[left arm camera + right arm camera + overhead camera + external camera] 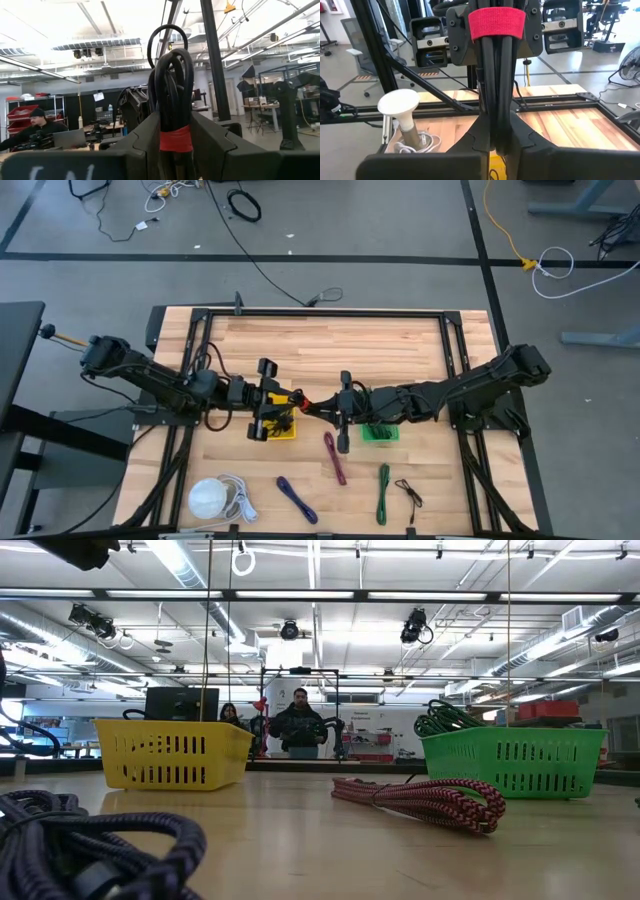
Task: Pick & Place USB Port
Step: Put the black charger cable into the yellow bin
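A bundled black USB cable (308,404) with a red strap is held up between my two grippers, just to the right of the yellow basket (276,427). My left gripper (288,402) reaches in from the table's left and is part open around the cable (172,85). My right gripper (322,408) comes from the right and is shut on the cable's other end (495,90). The green basket (380,432) stands on the table under the right arm and holds green cables. My left gripper (175,145) has the cable bundle between its two part-open fingers at the red strap (176,139), coming level from the table's left. The bundle is lifted clear of the table. My right gripper (495,140) pinches the bundle's black strands (496,117) between its fingers, at the end away from the red strap (496,22), coming level from the table's right, across the upright bundle.
Nearer the front edge lie a white light bulb in a socket with its cord (215,498), a purple cable (297,498), a maroon cable (334,457), a green cable (383,490) and a small black cable (408,492). People sit beyond the table (300,725). The far half of the wooden top (330,345) is bare.
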You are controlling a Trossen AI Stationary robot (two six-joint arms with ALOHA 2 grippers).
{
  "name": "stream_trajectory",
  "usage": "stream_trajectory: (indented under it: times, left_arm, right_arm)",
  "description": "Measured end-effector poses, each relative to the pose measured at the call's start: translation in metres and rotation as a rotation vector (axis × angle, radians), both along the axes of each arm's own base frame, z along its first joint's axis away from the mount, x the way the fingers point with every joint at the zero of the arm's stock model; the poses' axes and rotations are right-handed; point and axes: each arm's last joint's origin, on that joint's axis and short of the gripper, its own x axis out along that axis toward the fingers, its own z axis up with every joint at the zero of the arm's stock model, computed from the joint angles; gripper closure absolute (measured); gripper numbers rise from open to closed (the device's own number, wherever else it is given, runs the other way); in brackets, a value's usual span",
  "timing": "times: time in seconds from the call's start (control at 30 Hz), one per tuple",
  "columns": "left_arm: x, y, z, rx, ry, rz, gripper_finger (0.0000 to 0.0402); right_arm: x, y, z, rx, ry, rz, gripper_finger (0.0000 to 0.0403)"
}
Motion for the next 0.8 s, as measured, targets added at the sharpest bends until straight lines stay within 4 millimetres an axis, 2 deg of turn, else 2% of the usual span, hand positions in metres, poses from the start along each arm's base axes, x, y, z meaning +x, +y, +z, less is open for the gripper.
stream_trajectory:
  times: [0.5, 0.57, 0.7, 0.8]
  left_arm:
    - [0.0009, -0.0001, -0.0011, -0.017, 0.018, -0.011, 0.0295]
    - [0.0010, -0.0001, -0.0013, -0.018, 0.020, -0.012, 0.0314]
    - [0.0010, -0.0001, -0.0014, -0.017, 0.021, -0.013, 0.0383]
    - [0.0011, 0.0000, -0.0015, -0.013, 0.022, -0.006, 0.0396]
  right_arm:
    - [-0.0005, -0.0013, -0.0033, -0.004, 0.031, -0.022, 0.0383]
    - [-0.0005, -0.0013, -0.0036, -0.005, 0.033, -0.024, 0.0383]
    - [-0.0006, -0.0014, -0.0038, -0.002, 0.036, -0.025, 0.0378]
    - [-0.0007, -0.0014, -0.0045, -0.003, 0.043, -0.024, 0.0377]
